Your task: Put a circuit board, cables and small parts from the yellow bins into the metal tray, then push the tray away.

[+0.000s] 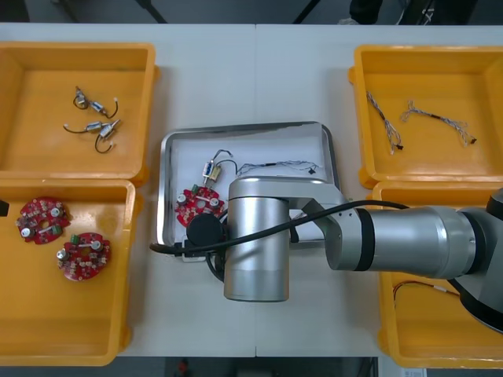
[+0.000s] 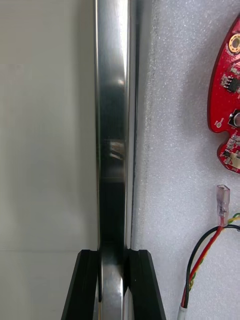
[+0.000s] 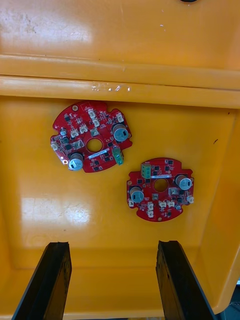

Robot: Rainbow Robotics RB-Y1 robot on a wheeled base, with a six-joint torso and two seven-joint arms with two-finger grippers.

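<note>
The metal tray (image 1: 248, 128), white inside, holds a round red circuit board (image 1: 198, 203), a small metal part (image 1: 212, 169) and a thin cable (image 1: 275, 166). My right arm (image 1: 259, 243) reaches across the tray's near right corner. In the right wrist view my right gripper (image 2: 114, 252) is shut on the tray's shiny rim (image 2: 112, 125), one finger on each side. The board (image 2: 229, 100) and a red and yellow cable (image 2: 215, 235) lie inside the tray. My left gripper (image 3: 112, 245) hangs open above two circuit boards (image 3: 91, 136) (image 3: 160, 188) in the near left bin.
The far left bin (image 1: 23, 55) holds several small metal parts (image 1: 94, 122). The near left bin (image 1: 78, 345) holds two boards (image 1: 43, 220). The far right bin (image 1: 369, 63) holds thin cables (image 1: 424, 118). A red and yellow cable (image 1: 416, 287) lies in the near right bin (image 1: 393, 338).
</note>
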